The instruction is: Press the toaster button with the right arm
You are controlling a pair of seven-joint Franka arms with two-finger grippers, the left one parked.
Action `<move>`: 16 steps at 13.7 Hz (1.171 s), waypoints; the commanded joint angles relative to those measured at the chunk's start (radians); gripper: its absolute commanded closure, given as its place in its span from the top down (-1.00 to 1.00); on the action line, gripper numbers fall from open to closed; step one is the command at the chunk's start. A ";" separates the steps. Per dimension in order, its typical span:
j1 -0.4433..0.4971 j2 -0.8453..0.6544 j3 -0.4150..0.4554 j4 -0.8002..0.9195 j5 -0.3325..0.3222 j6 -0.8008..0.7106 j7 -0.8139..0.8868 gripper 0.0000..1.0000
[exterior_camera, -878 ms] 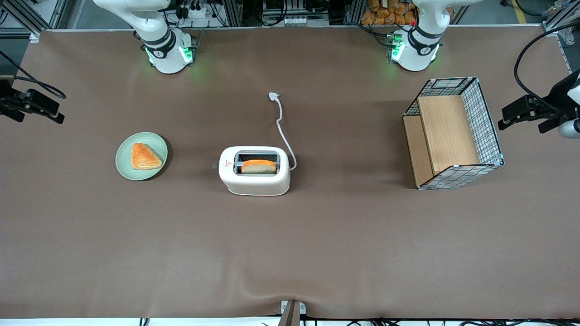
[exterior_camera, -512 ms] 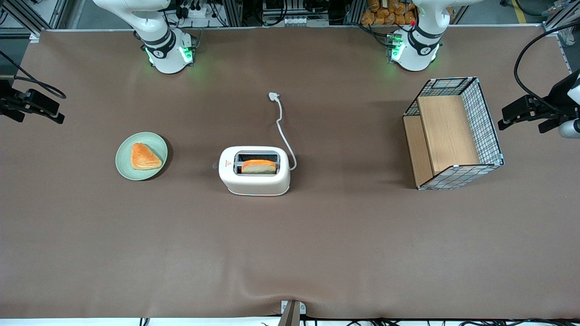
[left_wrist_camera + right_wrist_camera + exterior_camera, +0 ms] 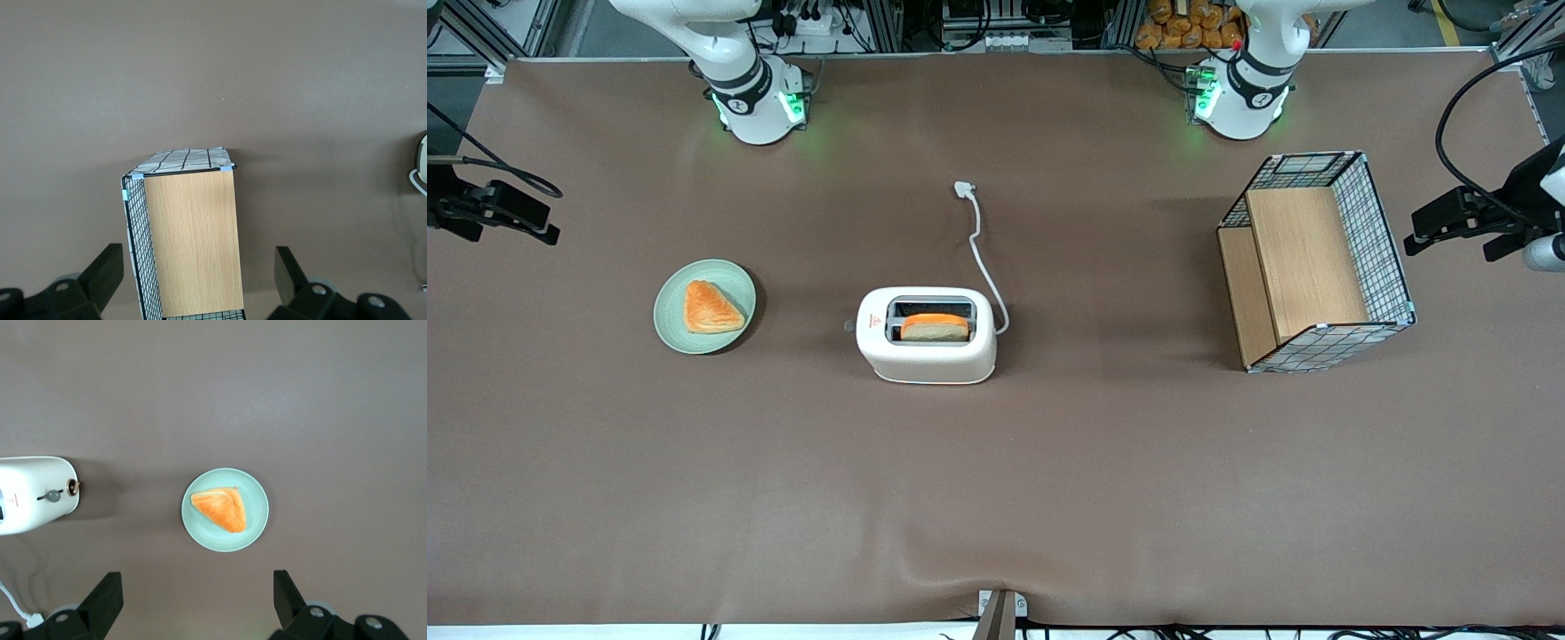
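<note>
My gripper (image 3: 193,603) hung spread high above the plate (image 3: 257,520), well apart from the toaster button (image 3: 53,496). Descending over the button with fingers apart, I judged, risked straddling that small knob or shoving the toaster (image 3: 926,334).

- The front view looks steeply down from above the table's (image 3: 1049,498) near edge, far enough off to take in the whole brown top and both arm bases.
- The right wrist view looks straight down from high over the working arm's end; the gripper (image 3: 197,603), fingers spread wide, frames a green plate (image 3: 257,520) and the toaster's (image 3: 27,495) narrow end with the toaster button (image 3: 52,496).
- The left wrist view faces straight down from high over the wire basket (image 3: 143,267).
- Front and right wrist views share the plate (image 3: 671,329) and toaster (image 3: 925,360); front and left wrist views share the basket (image 3: 1383,240).
</note>
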 commanded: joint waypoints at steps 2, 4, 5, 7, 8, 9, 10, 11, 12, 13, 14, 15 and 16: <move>-0.007 0.049 0.014 0.005 -0.005 -0.006 -0.003 1.00; 0.006 0.071 0.016 0.008 0.001 0.001 0.003 1.00; 0.012 0.088 0.017 0.010 0.004 0.001 0.008 1.00; 0.015 0.109 0.016 0.005 0.062 0.001 0.013 1.00; 0.013 0.134 0.016 0.007 0.079 0.001 0.011 1.00; 0.016 0.157 0.016 0.004 0.088 0.001 0.013 0.93; 0.024 0.177 0.017 0.004 0.096 0.008 0.013 0.82; 0.038 0.192 0.017 0.004 0.120 0.017 0.013 0.66; 0.044 0.203 0.017 0.001 0.145 0.018 0.013 0.42; 0.053 0.212 0.017 -0.005 0.166 0.021 0.013 0.19; 0.062 0.224 0.017 -0.012 0.182 0.024 0.013 -0.13; 0.073 0.235 0.017 -0.016 0.194 0.027 0.013 -0.40; 0.081 0.241 0.017 -0.028 0.209 0.035 0.013 -0.63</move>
